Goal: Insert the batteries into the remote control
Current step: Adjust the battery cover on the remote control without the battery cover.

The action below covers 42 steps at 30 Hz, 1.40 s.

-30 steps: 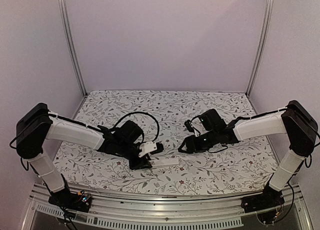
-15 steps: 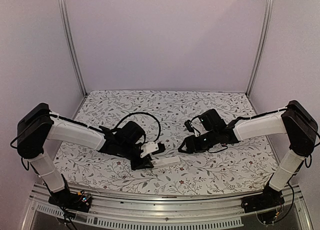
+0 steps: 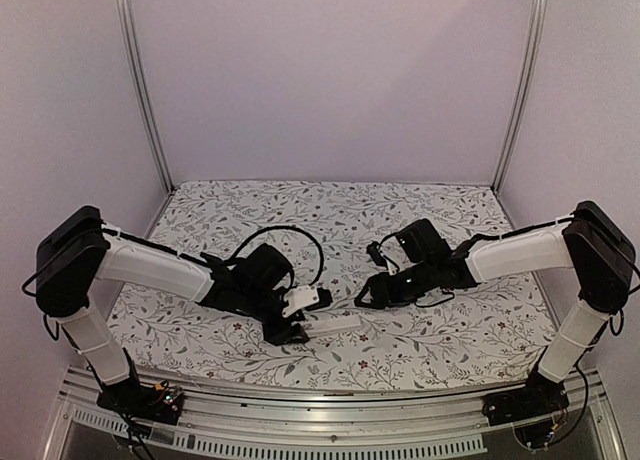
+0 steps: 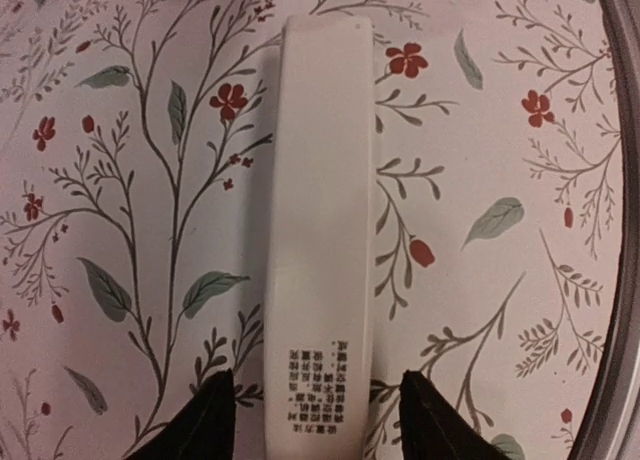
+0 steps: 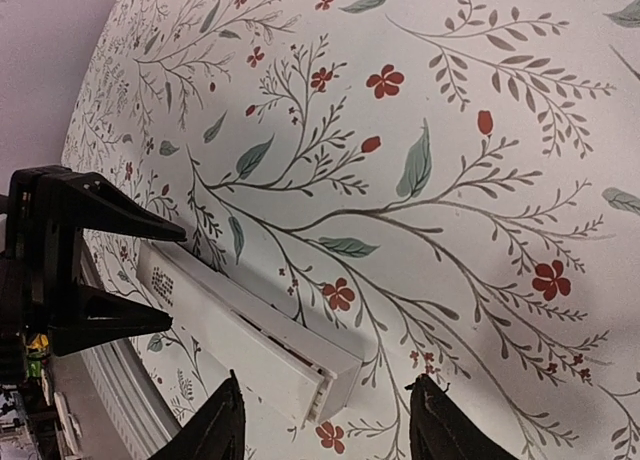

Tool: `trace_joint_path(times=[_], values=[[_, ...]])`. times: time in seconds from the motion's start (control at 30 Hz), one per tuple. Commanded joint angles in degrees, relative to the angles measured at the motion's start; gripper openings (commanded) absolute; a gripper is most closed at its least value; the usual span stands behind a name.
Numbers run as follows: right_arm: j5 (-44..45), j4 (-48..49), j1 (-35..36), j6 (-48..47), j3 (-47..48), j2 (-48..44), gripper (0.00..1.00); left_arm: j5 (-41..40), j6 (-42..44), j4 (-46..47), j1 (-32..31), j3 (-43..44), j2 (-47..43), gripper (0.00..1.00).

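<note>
1. The left gripper now stands with its jaws wider than a moment ago; its fingers flank the printed end of the remote control with a gap on each side.
2. The left wrist sits slightly farther right in the overhead view.
3. The remote control seems nudged rightward a touch, though that view is too coarse to be sure.

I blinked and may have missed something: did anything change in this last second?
The left pincer edged slightly right along the remote control. Its fingers now stand open on either side of the near end, with gaps on both sides, so they are not gripping it. The remote control seems to have shifted slightly right too; the right pincer stayed about where it was.
</note>
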Motion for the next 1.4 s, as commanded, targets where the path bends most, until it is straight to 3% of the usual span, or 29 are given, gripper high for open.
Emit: trace_joint_path(times=[0.0, 0.07, 0.2, 0.4, 0.57, 0.73, 1.37], values=[[0.47, -1.61, 0.38, -0.23, 0.63, 0.67, 0.55, -1.14, -0.46, -0.29, -0.72, 0.74, -1.8, 0.65], [0.9, -2.51, 0.37, -0.91, 1.41, 0.32, 0.55, -2.48, -1.31, 0.39, -0.7, -0.2, -3.84, 0.72], [2.78, -5.07, 0.38, -2.0, 3.02, -0.07, 0.55, -6.1, -5.33, 1.36, -0.42, -1.77, -9.37, 0.74], [2.63, -5.52, 0.35, -1.52, 3.11, 0.1, 0.54, -12.28, -20.54, 1.8, -0.02, -4.78, -18.7, 0.73], [3.36, -5.76, 1.26, -1.03, 4.2, 0.37, 0.53, -16.35, -39.16, 0.71, -0.15, -8.34, -23.56, 0.59], [3.34, -6.08, 1.96, -0.42, 4.95, 0.9, 0.53, -19.36, -47.47, -1.22, -0.75, -12.97, -26.61, 0.45], [2.35, -3.33, 3.7, 3.36, 4.52, 4.54, 0.52, -17.78, -42.96, 4.68, -3.47, -12.41, -14.38, 0.35]])
